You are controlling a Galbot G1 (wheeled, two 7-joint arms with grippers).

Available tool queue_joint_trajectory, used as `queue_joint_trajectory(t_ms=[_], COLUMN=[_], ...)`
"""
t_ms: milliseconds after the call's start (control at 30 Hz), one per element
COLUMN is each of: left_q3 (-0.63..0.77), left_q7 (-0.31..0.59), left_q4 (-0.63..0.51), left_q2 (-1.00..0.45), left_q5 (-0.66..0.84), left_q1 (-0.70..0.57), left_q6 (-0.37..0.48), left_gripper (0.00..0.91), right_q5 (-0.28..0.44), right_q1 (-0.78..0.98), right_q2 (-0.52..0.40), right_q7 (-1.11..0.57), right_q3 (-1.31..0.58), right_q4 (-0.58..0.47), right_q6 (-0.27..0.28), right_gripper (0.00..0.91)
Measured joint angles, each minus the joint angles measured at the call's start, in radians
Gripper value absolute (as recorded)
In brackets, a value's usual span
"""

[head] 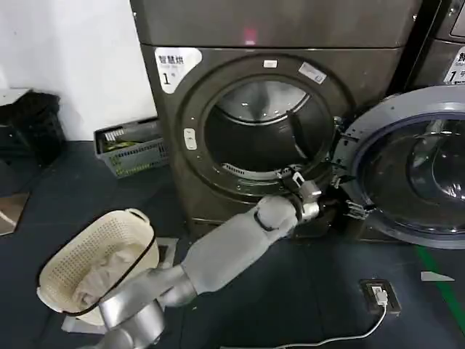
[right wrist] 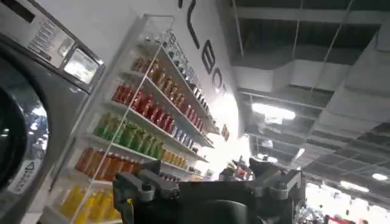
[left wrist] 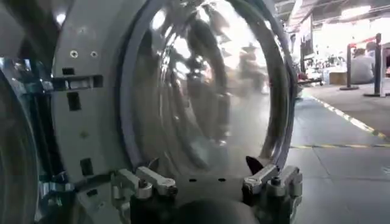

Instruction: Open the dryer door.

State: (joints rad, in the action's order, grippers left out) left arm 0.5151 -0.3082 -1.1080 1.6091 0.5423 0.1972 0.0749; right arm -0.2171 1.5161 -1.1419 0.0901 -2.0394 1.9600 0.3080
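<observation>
The dryer door [head: 410,171] stands swung wide open to the right of the drum opening [head: 269,134], its pale grey inner rim and dark glass bowl facing me. My left arm reaches from the lower left to the hinge side of the door. My left gripper [head: 328,192] sits low between the drum opening and the door. In the left wrist view the left gripper [left wrist: 209,180] is open, with nothing between its fingers [left wrist: 152,182], just short of the door's glass bowl [left wrist: 201,85]. My right gripper [right wrist: 207,178] is open and held up and away from the dryer, pointing at a shelf of bottles.
A cream laundry basket [head: 94,262] with cloth in it lies tilted on the floor at the lower left. Beside the dryer's left side sits a grey crate [head: 134,149]. A plug box with a white cable [head: 379,294] lies on the floor at the right. A second grey machine [head: 445,36] stands behind the open door.
</observation>
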Motion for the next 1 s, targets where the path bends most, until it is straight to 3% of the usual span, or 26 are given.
queue_joint_trajectory(t_ms=[600, 1000], left_q3=[0.004, 0.02], left_q7=[-0.007, -0.004], left_q4=[-0.032, -0.172], left_q2=[0.0, 0.0], left_q5=[0.017, 0.078], left_q1=[0.01, 0.033], left_q6=[0.005, -0.049], left_gripper=[0.907, 0.907], right_q5=[-0.009, -0.012], right_q1=[0.018, 0.015], right_q2=[-0.004, 0.01], right_q7=[0.016, 0.017], right_q3=[-0.018, -0.019], right_q4=[0.009, -0.005], right_q6=[-0.006, -0.008], right_gripper=[0.907, 0.907])
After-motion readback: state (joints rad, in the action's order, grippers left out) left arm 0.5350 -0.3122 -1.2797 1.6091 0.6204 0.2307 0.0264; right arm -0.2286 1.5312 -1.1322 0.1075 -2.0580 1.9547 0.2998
